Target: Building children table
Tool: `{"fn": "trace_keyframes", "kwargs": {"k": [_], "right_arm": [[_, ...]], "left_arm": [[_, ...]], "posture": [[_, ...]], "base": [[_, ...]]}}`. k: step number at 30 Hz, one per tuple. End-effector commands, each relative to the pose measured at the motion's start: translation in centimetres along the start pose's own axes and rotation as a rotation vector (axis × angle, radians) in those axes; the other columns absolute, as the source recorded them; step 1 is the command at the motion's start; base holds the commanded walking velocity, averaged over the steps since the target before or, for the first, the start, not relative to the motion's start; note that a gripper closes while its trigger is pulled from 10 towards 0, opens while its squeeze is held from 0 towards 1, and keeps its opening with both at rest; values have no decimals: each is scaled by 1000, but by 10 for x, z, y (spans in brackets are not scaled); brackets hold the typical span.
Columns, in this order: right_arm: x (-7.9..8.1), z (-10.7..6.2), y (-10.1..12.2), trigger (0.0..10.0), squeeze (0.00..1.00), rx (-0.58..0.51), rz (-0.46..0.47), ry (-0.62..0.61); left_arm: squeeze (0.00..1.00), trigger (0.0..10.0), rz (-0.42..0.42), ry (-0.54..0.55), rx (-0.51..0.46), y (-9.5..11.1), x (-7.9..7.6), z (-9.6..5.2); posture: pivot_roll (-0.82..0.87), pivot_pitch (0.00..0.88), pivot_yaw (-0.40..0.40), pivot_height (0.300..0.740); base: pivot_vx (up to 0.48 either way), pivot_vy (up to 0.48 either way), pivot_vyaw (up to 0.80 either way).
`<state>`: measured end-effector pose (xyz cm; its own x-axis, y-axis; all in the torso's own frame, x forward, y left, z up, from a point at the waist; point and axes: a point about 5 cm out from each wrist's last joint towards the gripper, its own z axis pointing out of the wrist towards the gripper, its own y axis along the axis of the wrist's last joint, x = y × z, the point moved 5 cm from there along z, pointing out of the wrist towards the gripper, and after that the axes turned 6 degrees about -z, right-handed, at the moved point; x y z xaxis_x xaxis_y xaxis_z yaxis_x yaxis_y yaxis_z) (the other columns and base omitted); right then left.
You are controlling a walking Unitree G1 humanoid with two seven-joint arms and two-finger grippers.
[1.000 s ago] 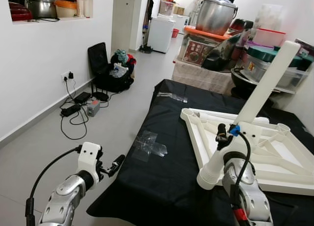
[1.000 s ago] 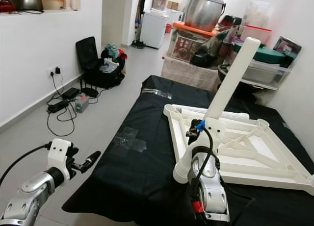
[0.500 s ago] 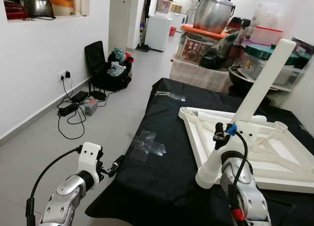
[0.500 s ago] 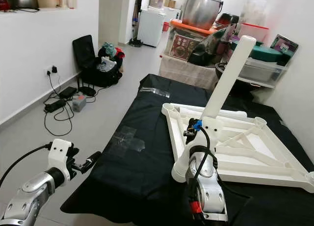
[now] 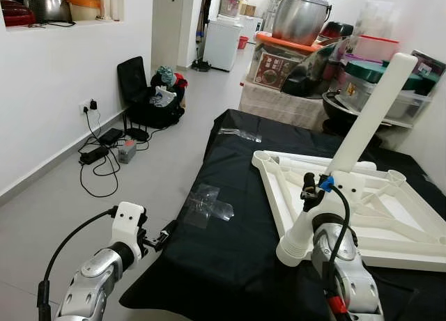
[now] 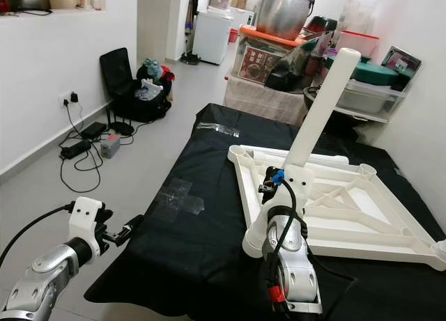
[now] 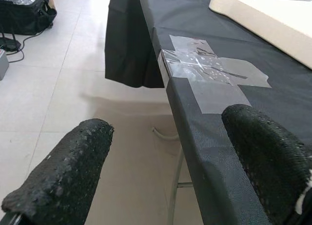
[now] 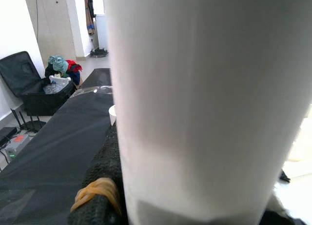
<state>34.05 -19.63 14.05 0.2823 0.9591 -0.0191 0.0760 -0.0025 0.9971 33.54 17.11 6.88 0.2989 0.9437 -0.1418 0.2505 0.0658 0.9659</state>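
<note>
— What did the left gripper [image 5: 166,232] do?
— It hovered low beside the black counter [image 5: 230,244], jaws apart.
— And the right gripper [image 5: 311,196]?
— Its jaws clamped a white table leg [image 5: 362,126], tilted up and away, over the upturned tabletop [image 5: 390,223].

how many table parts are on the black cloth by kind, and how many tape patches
white table top, upside down: 1
white table leg, held in the right gripper: 1
white table leg, lying along the far edge of the table top: 1
clear tape patches on the black cloth: 2
total: 5
</note>
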Motion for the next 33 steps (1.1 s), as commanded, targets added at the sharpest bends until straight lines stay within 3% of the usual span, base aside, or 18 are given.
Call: {"fn": "trace_keyframes", "kwargs": {"k": [1, 8, 9, 10, 13, 14, 22, 24, 31, 32, 33], "right_arm": [[-12, -17, -95, 10000, 0, 356, -94, -16], [-11, -17, -93, 10000, 0, 347, -90, -9], [-11, -17, -92, 10000, 35, 344, -87, -9], [-11, -17, -92, 10000, 569, 342, -85, -10], [-11, -17, -92, 10000, 569, 340, -85, -10], [-10, -17, -91, 10000, 714, 338, -84, -10], [-9, -15, -81, 10000, 733, 293, -76, -3], [-10, -15, -80, 10000, 984, 292, -80, -5], [-6, -17, -89, 10000, 1000, 325, -100, 41], [-2, -16, -86, 0, 1000, 306, -102, 66], [-2, -16, -86, 0, 1000, 306, -102, 66]], "left_arm": [[0, 10000, -3, -26, -2, 0, -7, 5], [0, 10000, -2, -29, -2, 0, -8, 6], [0, 10000, -2, -30, -2, 1, -8, 6], [0, 10000, -1, -30, -2, 1, -8, 6], [0, 10000, -1, -30, -2, 1, -8, 6], [0, 10000, -1, -30, -2, 1, -8, 6], [0, 10000, 0, -34, -1, 1, -8, 7], [0, 10000, 0, -35, -1, 1, -8, 7], [0, 10000, 14, -33, 2, 0, -7, 6], [0, 10000, 18, -22, -1, 2, -2, 5], [0, 10000, 18, -22, -1, 2, -2, 5]], "posture": [[65, 0, -134, 740], [65, 0, -134, 740], [65, 0, -134, 740], [65, 0, -133, 740], [65, 0, -133, 740], [65, 0, -133, 740], [61, 0, -128, 740], [60, 0, -126, 740], [62, 0, -129, 740], [68, 0, -135, 740], [68, 0, -135, 740]], "base": [[0, 0, 0], [0, 0, 0], [0, 0, 0], [0, 0, 0], [0, 0, 0], [0, 0, 0], [0, 0, 0], [0, 0, 0], [0, 0, 0], [0, 0, 0], [0, 0, 0]]}}
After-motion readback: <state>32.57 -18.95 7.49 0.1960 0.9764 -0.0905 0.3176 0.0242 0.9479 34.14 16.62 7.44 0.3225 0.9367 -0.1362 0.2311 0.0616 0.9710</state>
